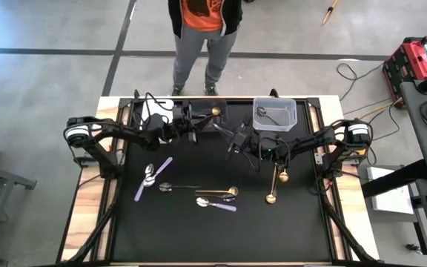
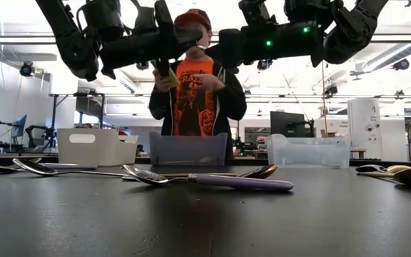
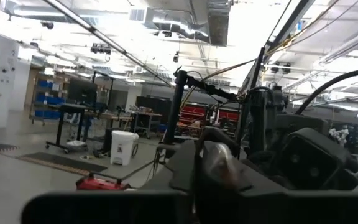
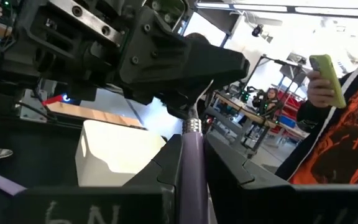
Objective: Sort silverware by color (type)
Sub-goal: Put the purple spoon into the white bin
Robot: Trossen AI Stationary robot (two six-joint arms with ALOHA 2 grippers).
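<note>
Mid-air handoff of a lilac-handled spoon [image 4: 191, 168]

Right tool [image 4: 191, 186] clamped on the handle, left tool [image 1: 191, 127] pinched on its bowl end — right should let go gently, around 12 o'clock on the bench [image 1: 199, 230].

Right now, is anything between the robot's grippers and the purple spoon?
Nothing is. Both hold the purple spoon up in the air: the right gripper grips its handle and the left gripper grips its metal end.

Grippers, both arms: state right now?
Left gripper: shut on the bowl end of the slim lilac-handled silver spoon.
Right gripper: shut on that spoon's lilac handle.
</note>
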